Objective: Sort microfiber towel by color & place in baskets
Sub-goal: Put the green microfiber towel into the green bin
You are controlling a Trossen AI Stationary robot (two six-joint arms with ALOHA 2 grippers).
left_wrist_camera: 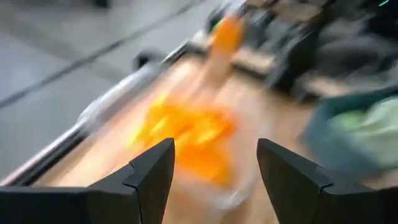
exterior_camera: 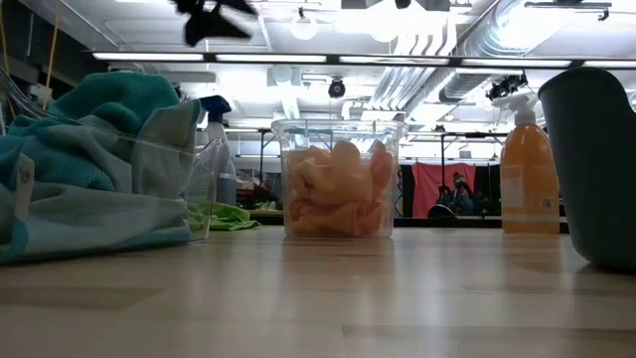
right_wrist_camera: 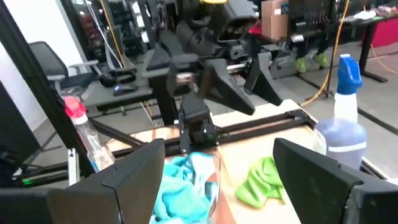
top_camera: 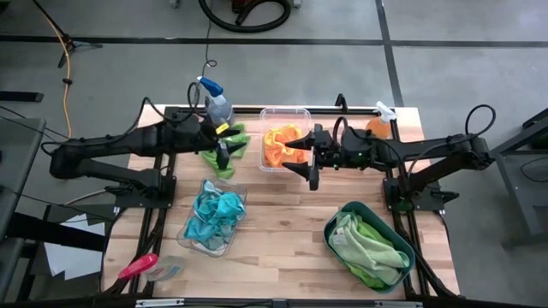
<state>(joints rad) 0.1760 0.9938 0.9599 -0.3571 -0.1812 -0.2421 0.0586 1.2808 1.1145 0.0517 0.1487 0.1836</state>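
Observation:
Orange towels fill the clear deep tub point(top_camera: 285, 137) point(exterior_camera: 338, 179) at the table's far middle. Light blue towels lie in the clear shallow dish point(top_camera: 212, 216) point(right_wrist_camera: 186, 183). Lime green towels lie in the dark teal basin point(top_camera: 370, 244). One lime green towel point(top_camera: 231, 154) point(right_wrist_camera: 261, 180) lies bunched on the table at the far left. My left gripper point(top_camera: 228, 144) point(left_wrist_camera: 214, 180) hangs open above that towel, pointing at the tub, with nothing between its fingers. My right gripper point(top_camera: 301, 161) point(right_wrist_camera: 217, 180) stands open and bare by the tub's near right side.
A blue-capped spray bottle point(top_camera: 214, 103) point(right_wrist_camera: 341, 134) stands at the far left edge. An orange spray bottle point(top_camera: 381, 124) point(exterior_camera: 527, 179) stands at the far right. A pink-handled tool point(top_camera: 137, 267) lies at the near left corner. Bare wood shows in the table's near middle.

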